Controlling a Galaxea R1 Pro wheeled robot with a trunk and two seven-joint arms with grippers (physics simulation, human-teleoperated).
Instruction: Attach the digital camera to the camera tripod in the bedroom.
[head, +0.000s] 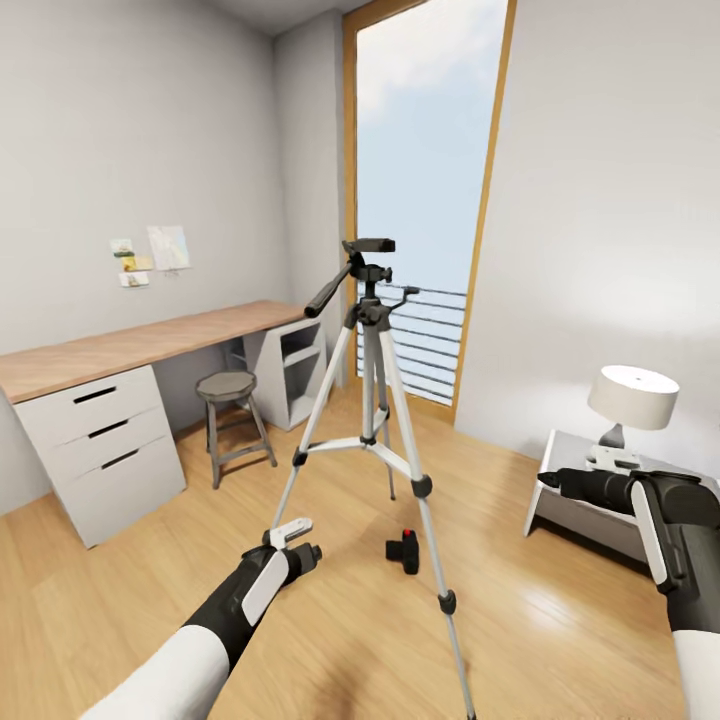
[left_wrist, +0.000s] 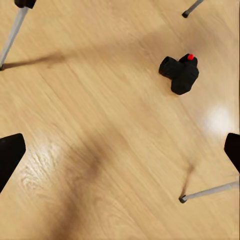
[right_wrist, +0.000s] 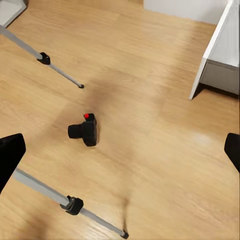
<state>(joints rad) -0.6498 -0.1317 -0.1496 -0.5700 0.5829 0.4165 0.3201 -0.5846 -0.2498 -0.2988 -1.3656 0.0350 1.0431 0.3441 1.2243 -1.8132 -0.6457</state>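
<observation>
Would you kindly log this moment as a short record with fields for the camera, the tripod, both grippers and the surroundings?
digital camera: on the wood floor between the tripod legs, red button up, untouched
camera tripod: standing upright, legs spread, head bare
left gripper: low, near the camera, fingers apart, holding nothing
right gripper: raised by the nightstand, empty
surroundings: desk, stool, lamp, tall window

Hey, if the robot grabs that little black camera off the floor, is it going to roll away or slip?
The digital camera looks boxy and sits flat on the wood floor, so it probably won't roll. Its lens barrel juts out one side, so an off-centre pinch could twist it. It seems rigid and small, probably light, though a nudge may slide it on the glossy boards.
</observation>
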